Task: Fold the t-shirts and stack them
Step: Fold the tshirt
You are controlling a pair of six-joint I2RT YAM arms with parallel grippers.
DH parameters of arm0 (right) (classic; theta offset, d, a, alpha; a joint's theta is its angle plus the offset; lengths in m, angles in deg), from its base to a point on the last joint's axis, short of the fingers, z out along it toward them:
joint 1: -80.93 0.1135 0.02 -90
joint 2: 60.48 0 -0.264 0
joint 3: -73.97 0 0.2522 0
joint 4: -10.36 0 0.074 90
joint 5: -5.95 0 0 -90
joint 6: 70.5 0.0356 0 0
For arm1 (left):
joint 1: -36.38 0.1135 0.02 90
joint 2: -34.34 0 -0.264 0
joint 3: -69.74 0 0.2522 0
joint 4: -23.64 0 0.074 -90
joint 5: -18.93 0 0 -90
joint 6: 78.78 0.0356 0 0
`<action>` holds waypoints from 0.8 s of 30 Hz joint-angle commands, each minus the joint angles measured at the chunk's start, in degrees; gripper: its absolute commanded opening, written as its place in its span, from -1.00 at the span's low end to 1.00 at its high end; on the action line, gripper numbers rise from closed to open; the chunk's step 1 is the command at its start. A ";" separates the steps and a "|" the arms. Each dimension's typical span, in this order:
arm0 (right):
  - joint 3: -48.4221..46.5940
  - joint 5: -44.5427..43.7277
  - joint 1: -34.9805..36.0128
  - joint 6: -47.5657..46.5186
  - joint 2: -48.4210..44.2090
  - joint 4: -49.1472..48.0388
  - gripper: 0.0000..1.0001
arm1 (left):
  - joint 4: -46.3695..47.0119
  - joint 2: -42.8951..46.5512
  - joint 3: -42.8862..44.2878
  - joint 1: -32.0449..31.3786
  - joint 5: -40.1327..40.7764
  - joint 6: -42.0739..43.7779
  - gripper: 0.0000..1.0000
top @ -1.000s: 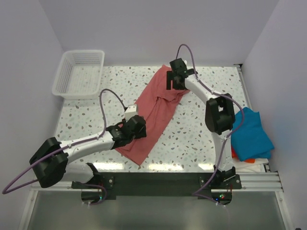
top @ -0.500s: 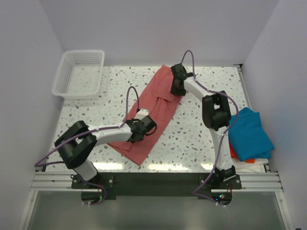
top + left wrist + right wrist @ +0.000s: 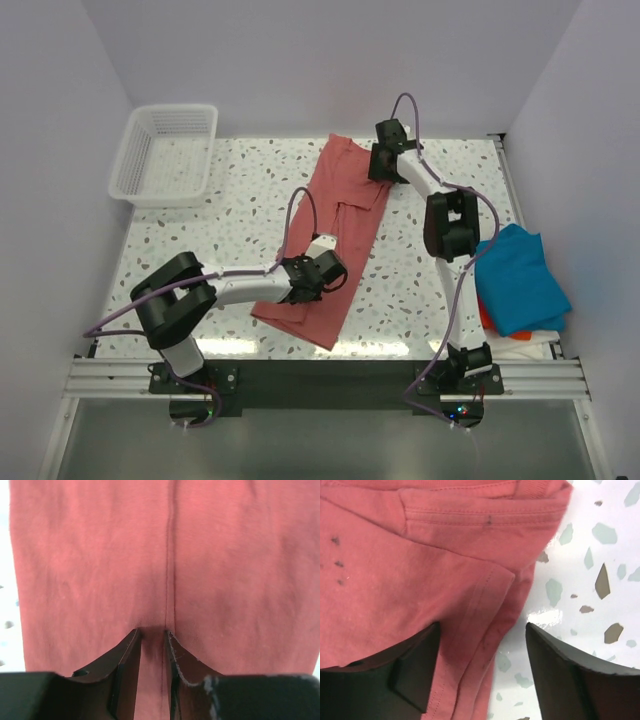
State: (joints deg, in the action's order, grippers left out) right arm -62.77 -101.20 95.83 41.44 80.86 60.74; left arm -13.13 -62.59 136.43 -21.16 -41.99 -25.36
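The dusty salmon-red t-shirt lies on the table as a long strip, running from back centre to the front. My left gripper is on its lower right part. In the left wrist view its jaws are nearly closed and press on the red cloth beside a fold. My right gripper is at the shirt's far right corner. Its fingers are wide apart, straddling the hemmed edge of the cloth. The teal-blue t-shirt lies at the right edge on top of the bright orange one.
A white mesh basket stands at the back left. The speckled table is walled in on the left, back and right. The teal and orange shirts hang over the right rim beside a white sheet.
The left gripper has moved right and forward, dragging the red shirt's lower part with it. The right gripper has moved right and farther back, and the shirt now lies straighter.
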 commanded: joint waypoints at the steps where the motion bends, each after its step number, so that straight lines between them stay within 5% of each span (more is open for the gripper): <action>1: -4.63 -3.68 -0.57 -6.81 1.39 0.56 0.51 | 4.97 -4.23 0.42 -1.96 -13.15 -5.69 -0.38; 9: -11.14 -3.42 -1.36 -9.37 1.32 1.35 0.75 | 11.49 -2.75 -0.19 -2.05 -19.23 -11.59 -0.33; 17: -0.87 -1.67 -0.75 -1.38 -15.98 4.57 0.86 | 5.69 9.02 1.31 -0.82 -8.96 -9.22 0.18; 20: 11.49 1.23 1.18 3.37 -27.75 4.52 0.81 | 5.25 16.49 -3.26 0.76 -8.25 -10.61 0.23; 24: 45.61 1.24 9.68 9.78 -48.04 -3.56 0.79 | 3.50 24.40 -10.98 1.38 -7.64 -14.48 0.23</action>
State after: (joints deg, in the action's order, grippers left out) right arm -33.17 -101.35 98.67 44.39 45.65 59.50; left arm -6.79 -41.54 130.04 -20.18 -52.06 -36.20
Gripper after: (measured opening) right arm 0.897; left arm 0.615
